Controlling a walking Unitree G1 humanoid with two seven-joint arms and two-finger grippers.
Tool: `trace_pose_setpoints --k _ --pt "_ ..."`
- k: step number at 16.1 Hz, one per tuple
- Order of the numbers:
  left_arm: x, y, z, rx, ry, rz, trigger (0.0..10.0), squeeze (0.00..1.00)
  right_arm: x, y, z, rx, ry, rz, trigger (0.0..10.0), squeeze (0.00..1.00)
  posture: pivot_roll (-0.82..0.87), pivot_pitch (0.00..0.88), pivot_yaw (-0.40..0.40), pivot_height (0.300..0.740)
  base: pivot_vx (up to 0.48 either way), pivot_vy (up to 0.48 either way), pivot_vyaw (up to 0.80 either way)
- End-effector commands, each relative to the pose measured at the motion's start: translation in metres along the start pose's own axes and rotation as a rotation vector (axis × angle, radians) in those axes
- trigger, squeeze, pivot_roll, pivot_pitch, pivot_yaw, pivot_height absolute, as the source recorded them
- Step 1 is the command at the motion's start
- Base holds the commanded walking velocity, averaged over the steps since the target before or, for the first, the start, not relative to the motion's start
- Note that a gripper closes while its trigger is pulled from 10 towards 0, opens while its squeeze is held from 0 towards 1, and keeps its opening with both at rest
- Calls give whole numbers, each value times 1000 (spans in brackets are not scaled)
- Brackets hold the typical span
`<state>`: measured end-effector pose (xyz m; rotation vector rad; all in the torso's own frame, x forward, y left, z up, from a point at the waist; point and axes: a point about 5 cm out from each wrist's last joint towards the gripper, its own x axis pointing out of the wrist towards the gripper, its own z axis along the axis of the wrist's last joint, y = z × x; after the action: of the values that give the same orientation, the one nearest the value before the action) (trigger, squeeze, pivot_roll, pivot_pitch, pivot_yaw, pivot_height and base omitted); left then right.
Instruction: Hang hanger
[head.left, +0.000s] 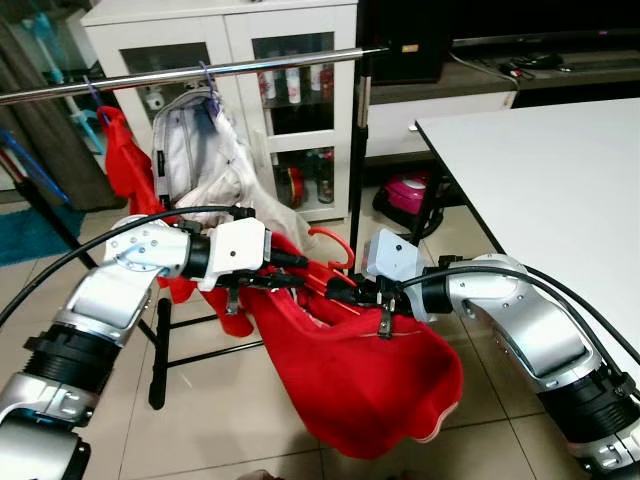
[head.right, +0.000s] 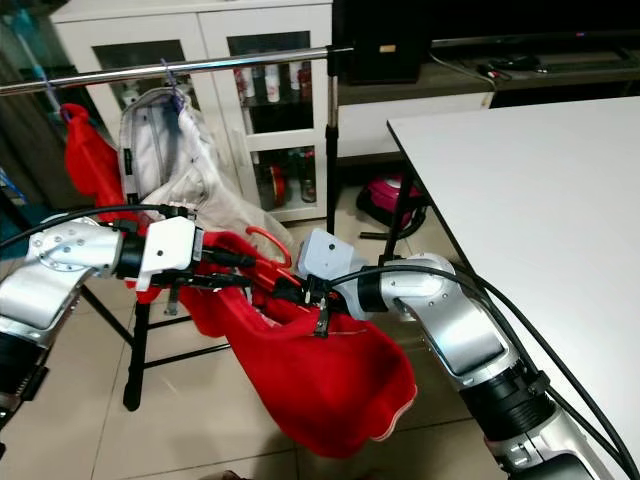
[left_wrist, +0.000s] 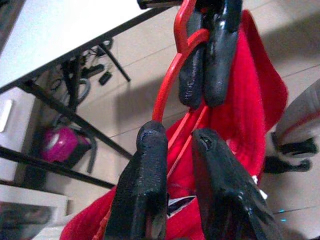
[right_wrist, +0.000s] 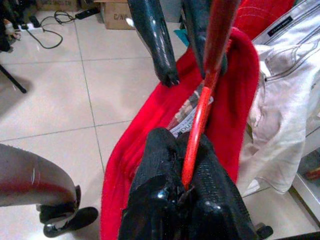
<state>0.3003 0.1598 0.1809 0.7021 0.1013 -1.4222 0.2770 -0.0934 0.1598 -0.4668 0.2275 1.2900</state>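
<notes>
A red wire hanger (head.left: 340, 240) carrying a red garment (head.left: 350, 370) is held at waist height between my two arms, below and in front of the metal rail (head.left: 200, 72). My right gripper (right_wrist: 182, 142) is shut on the hanger's wire, as the left wrist view also shows. My left gripper (left_wrist: 177, 135) faces it from the other side with its fingers (left_wrist: 145, 190) slightly apart; the hanger's wire runs through the gap. The hanger's hook (head.right: 270, 240) points up between the grippers. The garment sags below both of them.
On the rail hang a white-grey garment (head.left: 200, 160) and another red garment (head.left: 125, 160). The rack's dark post (head.left: 357, 150) stands just behind the hanger. A white table (head.left: 560, 180) is at my right, a white cabinet (head.left: 290, 40) behind the rack, a pink object (head.left: 405, 195) on the floor.
</notes>
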Motion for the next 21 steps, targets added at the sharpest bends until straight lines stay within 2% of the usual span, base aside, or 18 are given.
trace_pose_setpoints --k 1,2,4,6,10,11,12,13,16,17,18,19,20,21 --pt "-5 -4 -1 -60 6 -55 10000 0 3 2 34 -115 -118 37 10000 0 -132 0 69 740 0 0 0" --pt "-11 -7 0 -91 -1 -90 10000 1000 3 2 34 -114 -116 36 10000 0 -132 0 69 740 0 0 0" --pt "-27 -3 3 -148 -7 -94 10000 1000 3 2 33 -114 -115 36 10000 0 -132 0 69 740 0 0 0" --pt "-35 7 5 -131 -14 -26 10000 1000 3 2 34 -116 -119 37 10000 0 -129 0 68 740 0 0 0" --pt "-31 9 9 -127 -72 -24 10000 973 4 2 35 -119 -119 36 10000 0 -140 0 75 740 0 0 0" --pt "-32 10 13 -164 -112 -31 10000 1000 3 1 35 -119 -117 34 10000 0 -140 0 75 740 0 0 0" --pt "-35 4 16 -224 -121 -111 10000 1000 1 0 33 -117 -111 29 10000 0 -146 0 77 740 0 0 0" --pt "-36 1 15 -237 -116 -137 10000 1000 1 0 33 -117 -110 28 10000 0 -146 0 77 740 0 0 0" --pt "-33 14 11 -151 -113 15 10000 1000 1 0 34 -118 -112 28 10000 0 -148 0 75 740 0 0 0" --pt "-31 22 6 -62 -46 107 10000 1000 1 0 34 -119 -113 31 10000 0 -144 0 72 740 0 0 0" --pt "-30 24 5 -37 -25 129 10000 1000 1 0 34 -120 -113 32 10000 0 -144 0 72 740 0 0 0" --pt "-28 24 3 -24 -10 134 10000 643 2 1 35 -121 -114 33 10000 0 -144 0 72 740 0 0 0" --pt "-22 21 0 -43 -31 127 10000 0 3 1 36 -122 -118 34 10000 0 -144 0 72 740 0 0 0" --pt "-20 20 -1 -50 -38 118 10000 0 3 1 36 -122 -119 34 10000 0 -144 0 72 740 0 0 0"
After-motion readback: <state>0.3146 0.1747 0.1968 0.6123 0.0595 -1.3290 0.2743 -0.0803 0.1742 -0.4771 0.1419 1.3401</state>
